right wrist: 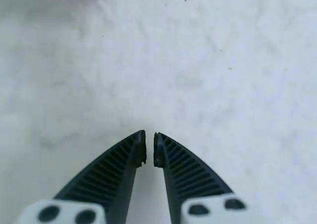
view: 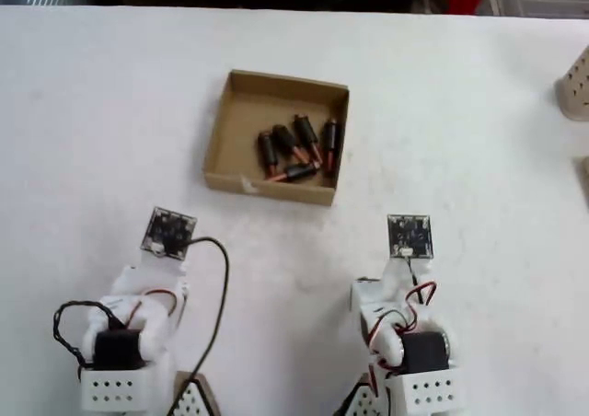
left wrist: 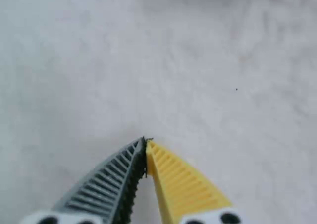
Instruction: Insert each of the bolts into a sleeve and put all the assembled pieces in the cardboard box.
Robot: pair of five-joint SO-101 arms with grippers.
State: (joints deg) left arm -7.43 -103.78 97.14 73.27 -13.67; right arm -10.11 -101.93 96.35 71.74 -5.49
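At the near side of the table (view: 479,140), the left gripper (left wrist: 145,143) is seen closed on nothing, its tips pressed together. The right gripper (right wrist: 149,148) is likewise closed and empty, with a sliver left between its tips. Farther off, between the two arms, the assembled pieces (view: 299,147) are gathered in the right half of the cardboard box (view: 235,121).

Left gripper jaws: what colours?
One grey, one yellow, both ribbed, on the left gripper. Clearest in the left wrist view.

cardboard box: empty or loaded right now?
Loaded. In the high view the cardboard box holds a cluster of dark assembled pieces lying flat toward its right side; the left part of its floor is bare.
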